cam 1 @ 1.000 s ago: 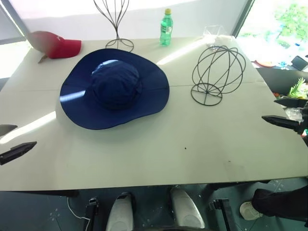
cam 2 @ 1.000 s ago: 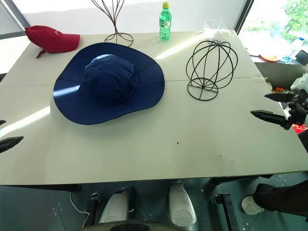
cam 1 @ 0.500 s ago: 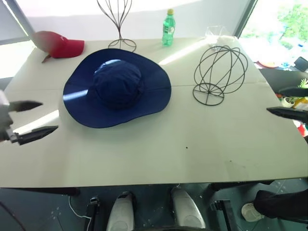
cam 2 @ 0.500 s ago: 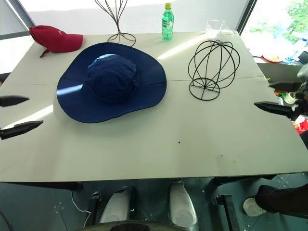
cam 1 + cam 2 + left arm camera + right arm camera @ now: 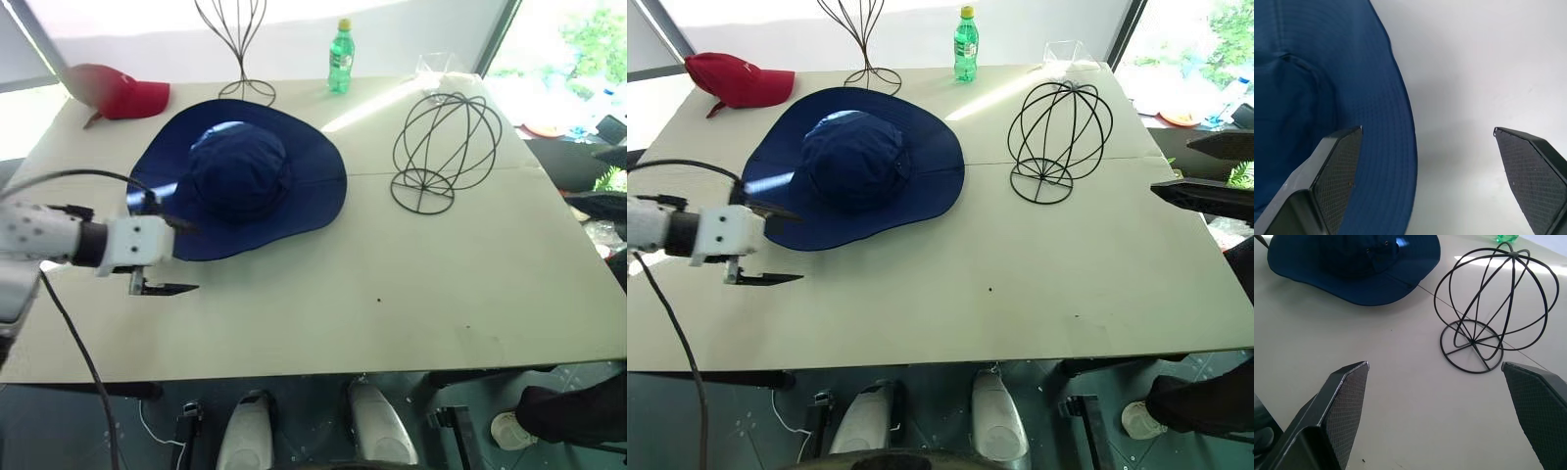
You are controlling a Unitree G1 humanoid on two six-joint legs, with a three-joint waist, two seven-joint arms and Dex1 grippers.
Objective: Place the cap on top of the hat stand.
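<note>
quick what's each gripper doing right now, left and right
Left gripper: open, empty, at the near brim edge of the navy sun hat.
Right gripper: open, empty.

Matt cloth cap (image 5: 854,162); wire hat stand (image 5: 1059,137)

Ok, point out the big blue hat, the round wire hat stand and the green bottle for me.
Cap (image 5: 854,159), right eye view, on its rounded crown.
Hat stand (image 5: 1042,184), right eye view, on its round wire base.
Green bottle (image 5: 964,49), right eye view, on the middle of its body.
</note>
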